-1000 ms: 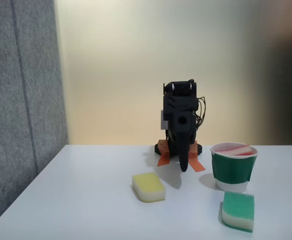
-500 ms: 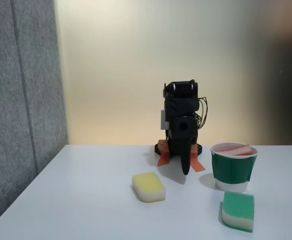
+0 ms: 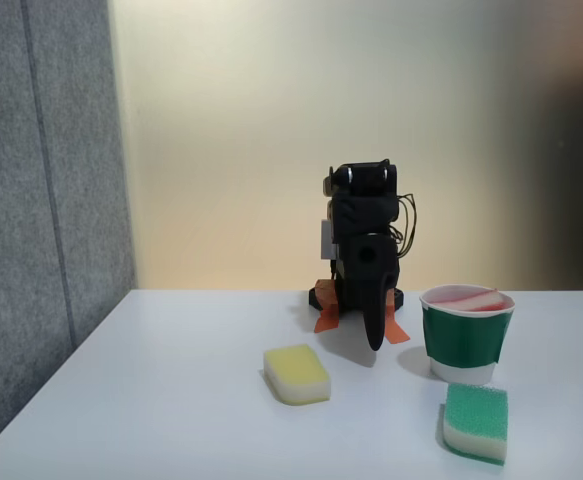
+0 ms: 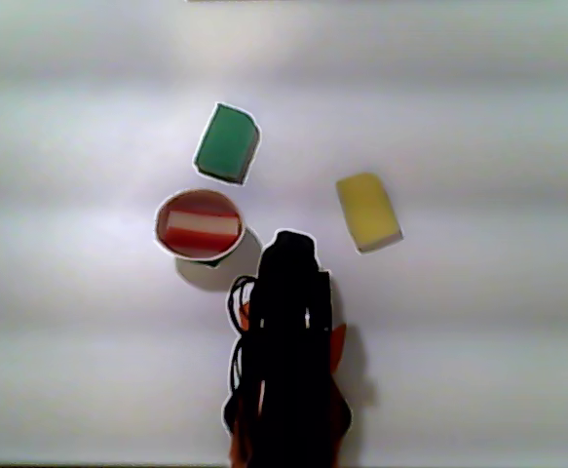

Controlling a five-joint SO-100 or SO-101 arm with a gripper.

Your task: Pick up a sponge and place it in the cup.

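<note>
Red sponge already lying inside the green paper cup.
Gripper hangs just left of the cup, holding nothing, jaw state unclear; retreat should go straight back; yellow sponge and green-topped sponge stay nearer.

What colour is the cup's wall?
Dark green, with a white rim; the cup shows best in the fixed view.

The sponge lies inside the cup.

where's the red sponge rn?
Inside the green paper cup, right of the arm in the fixed view; the red sponge lies on edge in it, behind the green-topped sponge.
</note>
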